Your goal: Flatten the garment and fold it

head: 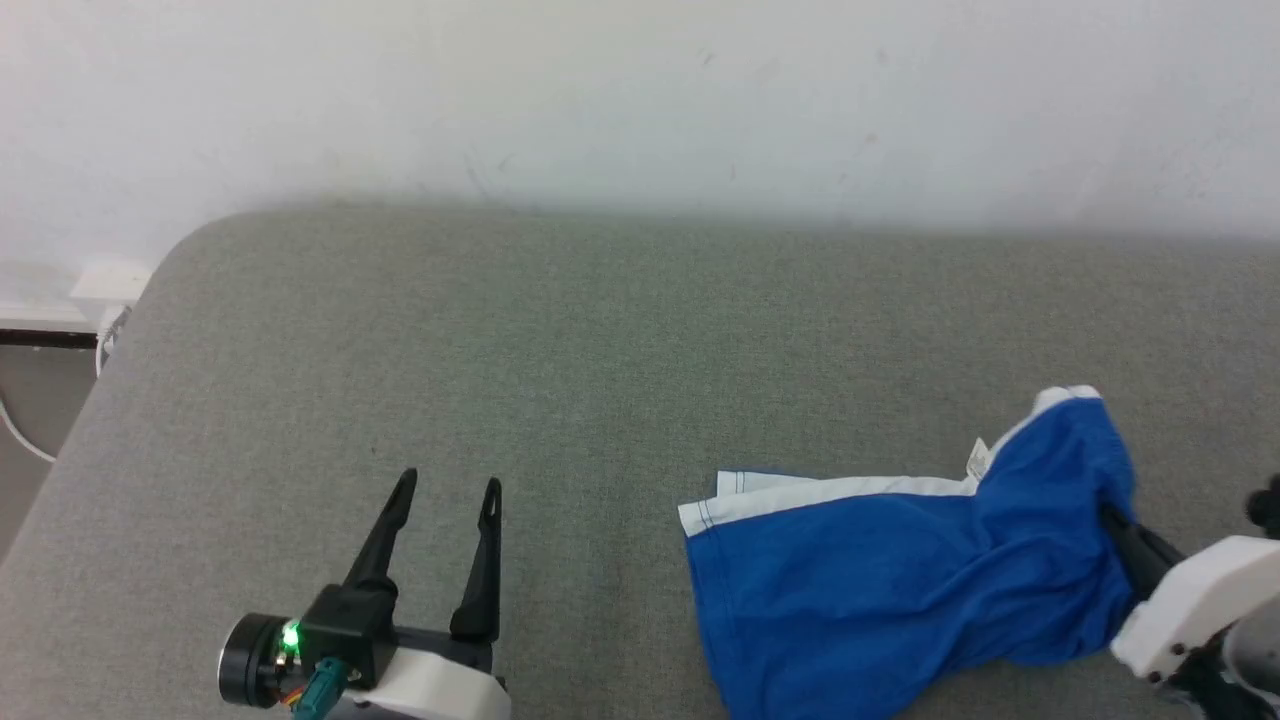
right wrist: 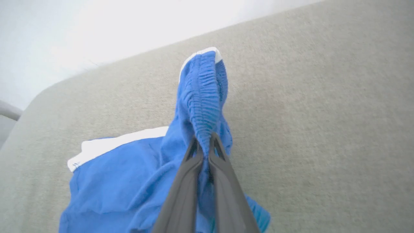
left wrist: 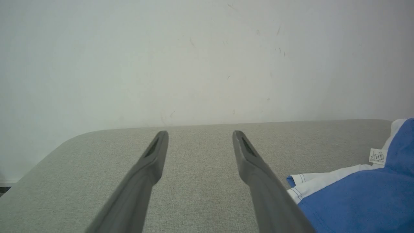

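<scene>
The garment, soft bright royal-blue shorts w/ a broad white side stripe, lies at the lower right of the head view on a grey-green woven fabric pad w/ a rounded far-left corner, well short of the pad's far edge. Most of the cloth rests rumpled on the pad. The stripe runs along its far side, its left end folded over w/ thin blue stitch lines. The right end is lifted off the surface into a peak w/ white trim at the top, & a small white printed label sticks out just below that peak. Right gripper, two long dark fingers on a white wrist, is pinched tight on a gathered, ribbed bunch of blue cloth at that raised end; in the right wrist view the cloth stands up between & beyond the fingertips. Left gripper, same dark fingers w/ a green light on its black base, sits at lower left, fingers spread apart over bare pad, pointing toward the plain white wall. It's left of the garment, not touching it; its tips are clear of the pad. In the left wrist view the stripe's folded end shows just beside one finger. A thin white cable curves past the pad's left side.
</scene>
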